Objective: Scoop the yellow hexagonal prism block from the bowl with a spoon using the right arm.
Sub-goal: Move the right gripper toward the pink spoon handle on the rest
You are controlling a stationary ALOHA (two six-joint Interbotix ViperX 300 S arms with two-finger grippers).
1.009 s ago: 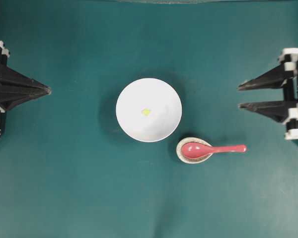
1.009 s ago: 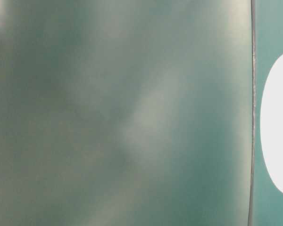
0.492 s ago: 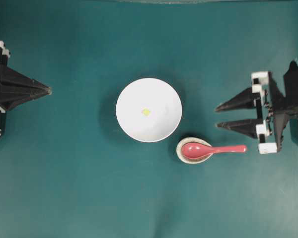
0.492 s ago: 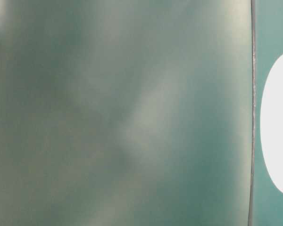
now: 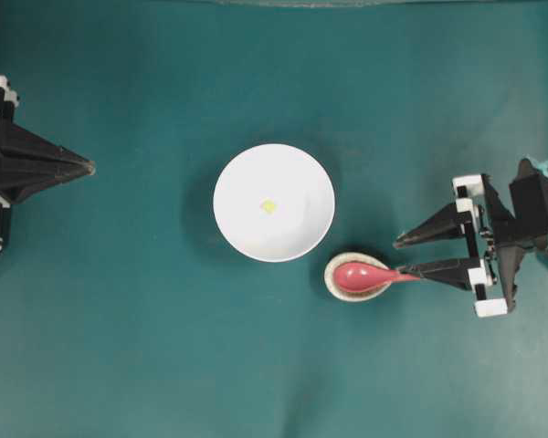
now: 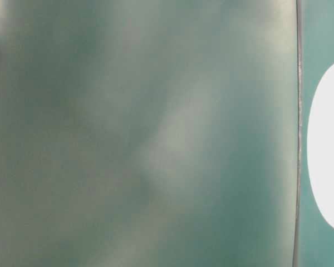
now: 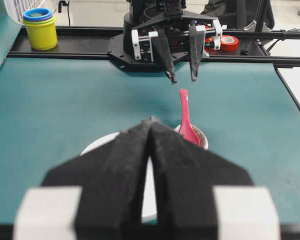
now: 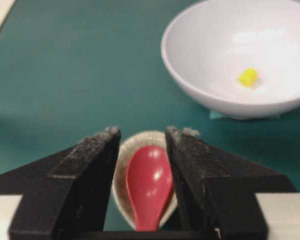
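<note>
I was on the pickup: my right claw (image 5: 405, 258), jaws wide, straddled the spoon (image 5: 370, 276) on its rest; the block (image 5: 268, 206) lay in the bowl (image 5: 233, 219). Next, I judged, lower and close on the handle.

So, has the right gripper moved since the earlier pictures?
Yes. In the overhead view the right gripper has come from the right edge inward and down the picture, toward the spoon, which kept its place on the small dish.

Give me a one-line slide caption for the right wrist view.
Open right claw straddles the red spoon resting in its speckled dish; yellow block waits in the white bowl.
</note>
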